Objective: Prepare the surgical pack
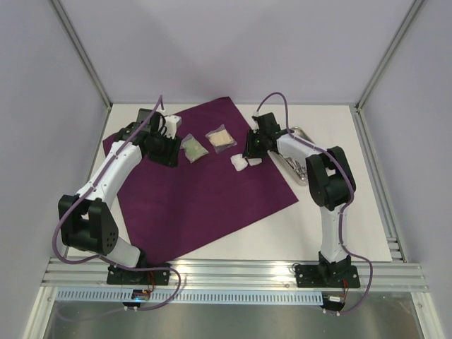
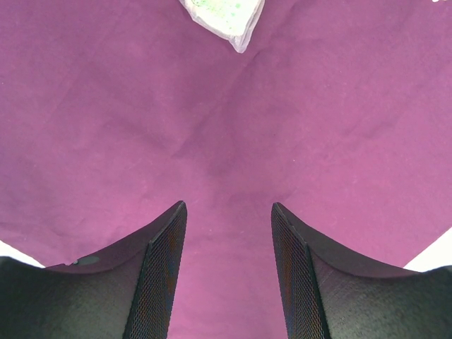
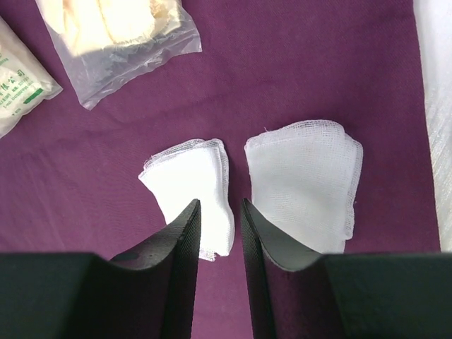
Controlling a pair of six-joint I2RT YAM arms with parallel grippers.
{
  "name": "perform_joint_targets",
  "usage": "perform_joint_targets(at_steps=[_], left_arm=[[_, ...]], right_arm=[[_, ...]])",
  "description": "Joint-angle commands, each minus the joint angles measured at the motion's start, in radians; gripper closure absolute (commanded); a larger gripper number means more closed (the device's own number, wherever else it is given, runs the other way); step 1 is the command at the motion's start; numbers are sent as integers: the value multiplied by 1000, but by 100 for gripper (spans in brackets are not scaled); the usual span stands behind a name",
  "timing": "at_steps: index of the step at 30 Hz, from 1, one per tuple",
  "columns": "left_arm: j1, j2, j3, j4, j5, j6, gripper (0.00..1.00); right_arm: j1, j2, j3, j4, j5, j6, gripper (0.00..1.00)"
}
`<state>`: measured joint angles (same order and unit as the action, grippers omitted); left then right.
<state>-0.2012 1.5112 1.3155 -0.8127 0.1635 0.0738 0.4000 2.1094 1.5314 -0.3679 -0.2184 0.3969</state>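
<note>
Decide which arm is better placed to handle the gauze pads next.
Right. The right gripper sits directly over the gauze pads, jaws nearly together at one pad's edge. The left gripper hangs open over bare purple cloth, away from the pads.

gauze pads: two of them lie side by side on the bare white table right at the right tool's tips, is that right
Not quite. The two gauze pads lie on the purple cloth, not on the bare white table. The right wrist view shows it. The rest holds: they are side by side at the right tool's tips.
</note>
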Motion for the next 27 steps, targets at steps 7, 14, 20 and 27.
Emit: perform_joint_targets(at_steps=[7, 14, 20, 27], left_arm=[[0, 0, 4, 4, 21, 20, 40], [0, 1, 2, 3, 27, 20, 40], [0, -2, 2, 3, 28, 18, 40], [0, -2, 2, 3, 25, 21, 40]], right_arm=[[17, 24, 29, 6, -21, 14, 68], [30, 46, 21, -11, -30, 13, 64], [36, 44, 18, -12, -79, 13, 76], [34, 9, 26, 12, -144, 52, 97]])
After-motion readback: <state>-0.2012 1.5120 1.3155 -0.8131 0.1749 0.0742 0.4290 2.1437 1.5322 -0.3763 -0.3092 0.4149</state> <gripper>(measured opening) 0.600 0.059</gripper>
